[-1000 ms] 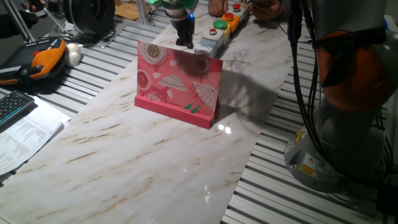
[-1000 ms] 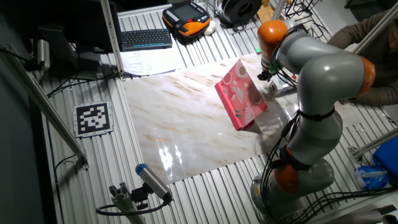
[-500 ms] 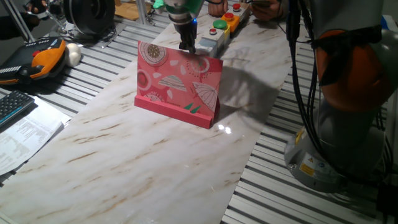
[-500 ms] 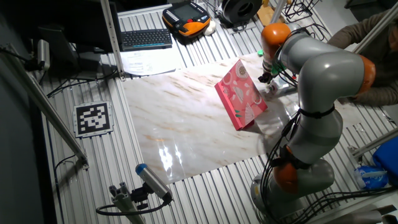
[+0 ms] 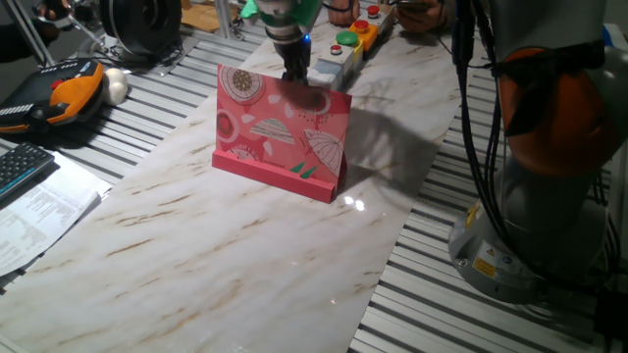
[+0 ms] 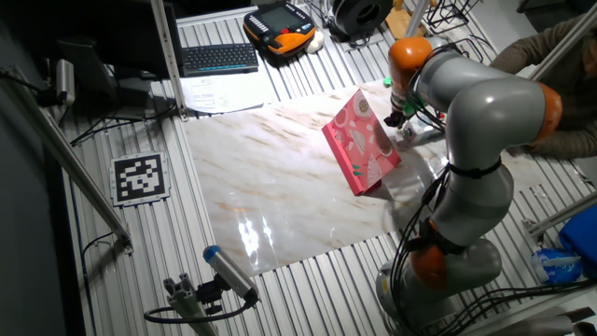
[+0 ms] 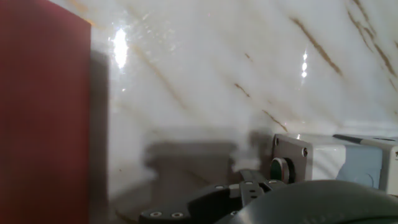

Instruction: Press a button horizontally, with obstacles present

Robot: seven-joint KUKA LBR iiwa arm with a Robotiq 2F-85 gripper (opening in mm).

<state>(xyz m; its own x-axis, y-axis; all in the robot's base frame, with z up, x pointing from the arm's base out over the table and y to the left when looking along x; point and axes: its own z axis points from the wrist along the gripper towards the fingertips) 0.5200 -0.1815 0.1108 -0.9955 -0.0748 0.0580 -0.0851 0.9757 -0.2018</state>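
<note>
The obstacle, an upright pink-red board [image 5: 283,132] printed with umbrellas and circles, stands on a pink base strip in the middle of the marble table [image 5: 216,255]. In the other fixed view the board [image 6: 364,140] stands edge-on. My gripper [image 5: 294,71] hangs just behind its top edge, next to a grey button box [image 5: 329,69]. The hand view shows the board's plain red back [image 7: 43,112] on the left and the box's side face with a round, silver-ringed button [image 7: 281,168] on the right. My gripper [image 7: 249,186] appears only as dark parts at the bottom.
A yellow box with red and green buttons [image 5: 353,39] continues behind the grey box, with a person's hands above it. An orange teach pendant [image 5: 59,93], a keyboard [image 5: 20,167] and papers lie off the table's left side. The arm's base [image 5: 549,196] stands at the right.
My gripper has come down behind the board's top edge and shifted slightly toward the grey box. Over the last half second it has barely moved. The board has stayed put.
</note>
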